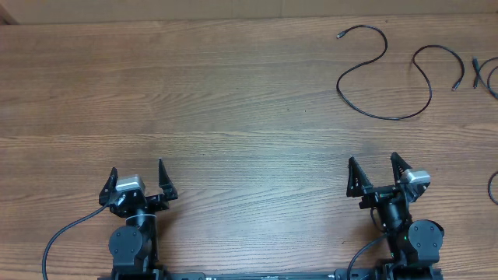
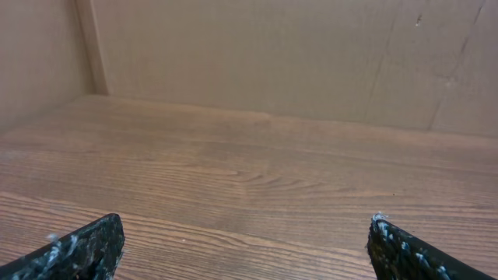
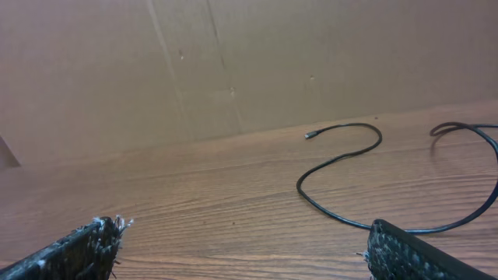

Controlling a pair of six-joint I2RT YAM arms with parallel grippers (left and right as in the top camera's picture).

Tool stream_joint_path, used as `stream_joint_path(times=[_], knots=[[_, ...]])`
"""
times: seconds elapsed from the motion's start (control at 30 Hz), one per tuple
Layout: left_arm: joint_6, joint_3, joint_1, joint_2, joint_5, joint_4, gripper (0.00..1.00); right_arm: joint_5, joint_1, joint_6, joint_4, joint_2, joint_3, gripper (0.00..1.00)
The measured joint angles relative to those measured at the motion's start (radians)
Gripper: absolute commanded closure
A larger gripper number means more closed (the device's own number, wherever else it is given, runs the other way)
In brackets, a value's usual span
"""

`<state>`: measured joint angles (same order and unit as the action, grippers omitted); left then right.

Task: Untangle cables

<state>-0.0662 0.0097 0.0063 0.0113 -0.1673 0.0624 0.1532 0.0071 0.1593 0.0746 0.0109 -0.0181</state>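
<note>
A thin black cable lies in an S-shaped curve on the wooden table at the far right, with a small plug at each end. More cable pokes in at the right edge, cut off by the frame. In the right wrist view the same curved cable lies ahead and to the right of the fingers. My left gripper hovers open near the front left with nothing between its fingers. My right gripper stands open near the front right, well short of the cable. The left wrist view shows only bare wood between the left gripper fingers.
A cardboard wall stands along the far edge of the table. Thicker black arm wires trail beside both arm bases at the front edge. Another bit of black cord shows at the right edge.
</note>
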Motion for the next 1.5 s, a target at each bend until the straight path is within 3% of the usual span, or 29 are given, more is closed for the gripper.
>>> stream_joint_path(times=[0.43, 1.13, 1.5], knots=[[0.128, 0.0, 0.0, 0.0, 0.003, 0.001, 0.01, 0.0, 0.0, 0.0, 0.0, 0.0, 0.0, 0.0], [0.148, 0.0, 0.0, 0.0, 0.003, 0.001, 0.01, -0.002, 0.0, -0.003, 0.0, 0.0, 0.0, 0.0], [0.148, 0.0, 0.0, 0.0, 0.003, 0.001, 0.01, -0.012, 0.0, -0.174, 0.002, 0.0, 0.0, 0.0]])
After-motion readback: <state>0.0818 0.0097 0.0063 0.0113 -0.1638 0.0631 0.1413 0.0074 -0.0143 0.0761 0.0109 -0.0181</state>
